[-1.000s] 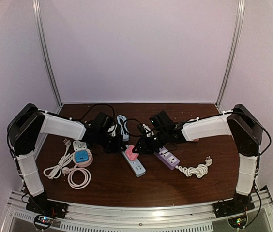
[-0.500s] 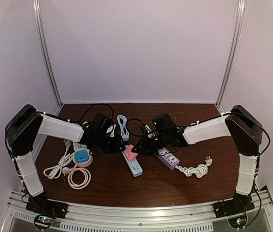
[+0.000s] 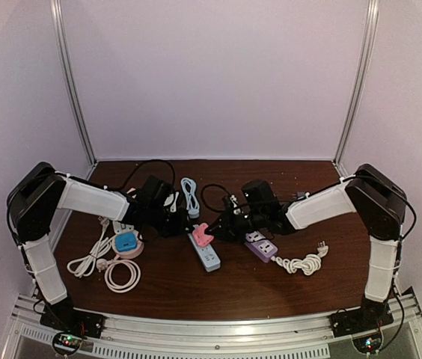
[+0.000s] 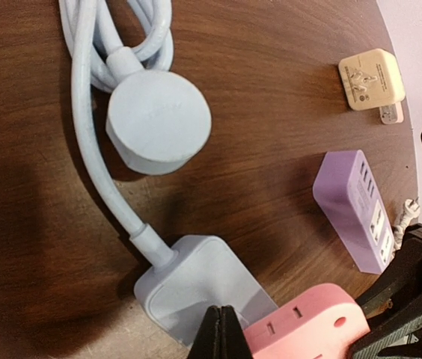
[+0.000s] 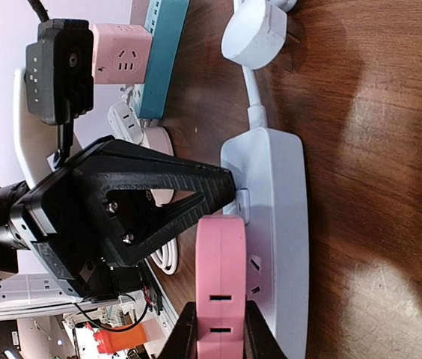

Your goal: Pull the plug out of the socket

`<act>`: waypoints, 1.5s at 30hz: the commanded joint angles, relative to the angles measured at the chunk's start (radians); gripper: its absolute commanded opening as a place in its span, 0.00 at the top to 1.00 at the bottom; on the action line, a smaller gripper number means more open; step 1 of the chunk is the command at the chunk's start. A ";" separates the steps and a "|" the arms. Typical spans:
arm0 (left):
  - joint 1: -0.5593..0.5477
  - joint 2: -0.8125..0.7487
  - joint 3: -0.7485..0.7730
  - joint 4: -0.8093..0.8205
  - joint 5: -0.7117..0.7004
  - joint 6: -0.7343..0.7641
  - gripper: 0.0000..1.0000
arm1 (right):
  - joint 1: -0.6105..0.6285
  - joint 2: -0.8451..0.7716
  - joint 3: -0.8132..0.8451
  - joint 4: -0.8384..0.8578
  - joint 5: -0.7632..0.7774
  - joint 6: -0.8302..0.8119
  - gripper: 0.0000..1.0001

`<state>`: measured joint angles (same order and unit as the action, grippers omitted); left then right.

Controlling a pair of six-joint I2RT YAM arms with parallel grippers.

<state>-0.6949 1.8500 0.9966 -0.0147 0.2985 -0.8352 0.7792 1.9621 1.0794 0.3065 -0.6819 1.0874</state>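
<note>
Since a second earlier, the right arm's wrist had dropped lower and drawn back a little from the pale blue power strip, while the pink plug stayed at the strip's far end. The right tool was clamped on the plug's two sides, its jaws only as far apart as the plug's body. The plug sat against the strip's socket face; whether its pins had lifted clear could not be told. The left tool had its tips together and empty, resting on the strip's cable end just beside the plug. A purple strip lay right of the blue strip on the desk.
</note>
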 commanded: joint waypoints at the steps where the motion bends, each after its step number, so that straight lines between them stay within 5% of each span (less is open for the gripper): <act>1: -0.009 0.064 -0.062 -0.192 -0.053 0.016 1.00 | -0.014 -0.057 0.003 0.222 -0.041 0.058 1.00; 12: -0.011 0.072 -0.067 -0.195 -0.062 0.012 1.00 | -0.015 -0.066 -0.020 0.327 -0.072 0.088 1.00; 24: -0.020 0.068 -0.026 -0.218 -0.061 0.017 1.00 | -0.027 -0.130 0.019 0.070 0.004 -0.061 1.00; 33: -0.026 0.018 0.228 -0.341 -0.079 0.086 1.00 | -0.098 -0.267 0.072 -0.307 0.168 -0.314 1.00; 38: -0.028 -0.021 0.345 -0.402 -0.089 0.127 1.00 | -0.156 -0.340 0.141 -0.578 0.368 -0.487 1.00; 45: -0.029 -0.118 0.350 -0.432 -0.109 0.151 0.93 | -0.217 -0.377 0.247 -0.967 0.868 -0.667 1.00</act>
<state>-0.7174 1.8057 1.3334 -0.4019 0.2165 -0.7223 0.5896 1.6165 1.2751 -0.3634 -0.1810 0.5652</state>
